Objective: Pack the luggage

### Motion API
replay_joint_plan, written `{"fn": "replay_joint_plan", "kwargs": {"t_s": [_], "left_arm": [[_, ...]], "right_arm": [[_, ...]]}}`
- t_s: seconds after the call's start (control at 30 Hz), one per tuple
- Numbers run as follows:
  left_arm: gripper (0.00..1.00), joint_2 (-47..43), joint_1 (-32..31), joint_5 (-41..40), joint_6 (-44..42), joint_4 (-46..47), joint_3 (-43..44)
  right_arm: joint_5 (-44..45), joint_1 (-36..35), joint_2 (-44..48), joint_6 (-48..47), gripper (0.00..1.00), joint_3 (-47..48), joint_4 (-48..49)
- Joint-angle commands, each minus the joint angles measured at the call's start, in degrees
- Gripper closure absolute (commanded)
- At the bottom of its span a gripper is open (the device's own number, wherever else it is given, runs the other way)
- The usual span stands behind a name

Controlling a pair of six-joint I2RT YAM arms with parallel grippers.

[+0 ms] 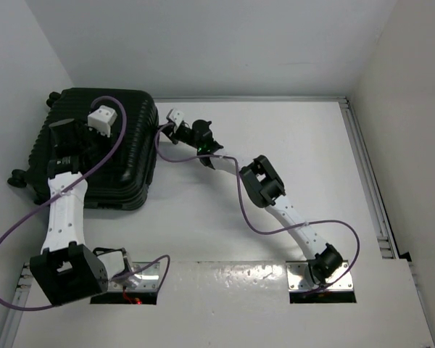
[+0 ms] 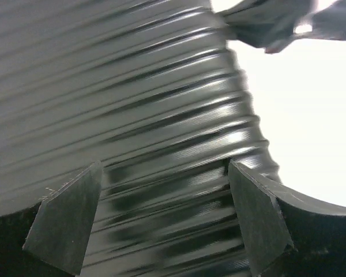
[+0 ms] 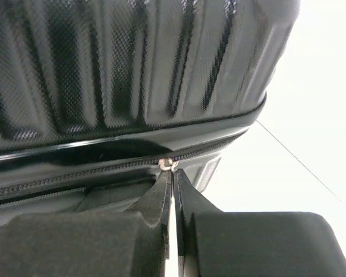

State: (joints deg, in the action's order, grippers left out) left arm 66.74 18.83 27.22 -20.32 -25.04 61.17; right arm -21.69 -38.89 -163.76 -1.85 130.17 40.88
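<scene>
The luggage is a large black ribbed suitcase lying flat at the far left of the table, its shell halves together. My left gripper hovers just above its ribbed top, open with only the shell showing between the fingers. My right gripper is at the suitcase's right side. In the right wrist view it is shut, its tips pinching the small metal zipper pull on the zipper track of the luggage.
Small black wheels stick out at the suitcase's left edge. White walls stand behind and to the left. A metal rail runs along the table's right edge. Purple cables loop off both arms.
</scene>
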Motion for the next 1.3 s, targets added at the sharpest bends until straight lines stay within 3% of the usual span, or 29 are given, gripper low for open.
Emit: {"fn": "replay_joint_plan", "kwargs": {"t_s": [0.0, 0.13, 0.23, 0.37, 0.7, 1.03, 1.1, 1.13, 1.17, 1.27], "left_arm": [[0.06, -4.8, -5.6, 3.6, -2.1, -6.4, -1.5], [0.07, -7.7, -18.8, -4.3, 3.7, -6.4, -3.0], [0.08, -9.6, -22.1, -8.7, 7.7, -6.4, -5.2], [0.07, -11.9, -21.3, -13.4, 13.0, -4.7, -6.6], [0.06, -13.9, -18.2, -20.5, 15.5, -3.5, -5.3], [0.06, -11.7, -17.2, -19.6, 13.1, -2.9, -4.2], [0.05, -11.2, -17.2, -19.6, 13.1, -1.7, -4.2], [0.03, -10.5, -17.2, -19.6, 13.1, -1.1, -4.2], [0.02, -10.5, -17.2, -18.9, 13.1, -1.1, -3.7], [0.00, -9.3, -17.2, -18.2, 13.8, -1.1, -2.8]], "right_arm": [[8.0, 1.0, 2.1, -3.2, 1.00, -5.1, 3.8], [6.8, 1.2, 6.5, 3.4, 1.00, -15.5, 11.9], [7.5, 1.3, 8.4, 6.0, 1.00, -19.0, 12.4], [9.5, 2.1, 10.1, 7.5, 1.00, -20.8, 12.3], [11.4, 7.7, 19.2, 11.3, 1.00, -34.5, 13.2], [6.8, 16.4, 34.5, 8.6, 1.00, -62.3, 15.9], [1.4, 18.2, 36.4, 8.5, 0.99, -66.6, 16.6], [-6.1, 18.9, 37.5, 8.7, 0.93, -66.7, 15.6], [-7.9, 19.6, 37.7, 12.4, 0.76, -66.4, 15.0], [-18.2, 19.5, 37.9, 15.0, 0.53, -62.2, 10.5]]}}
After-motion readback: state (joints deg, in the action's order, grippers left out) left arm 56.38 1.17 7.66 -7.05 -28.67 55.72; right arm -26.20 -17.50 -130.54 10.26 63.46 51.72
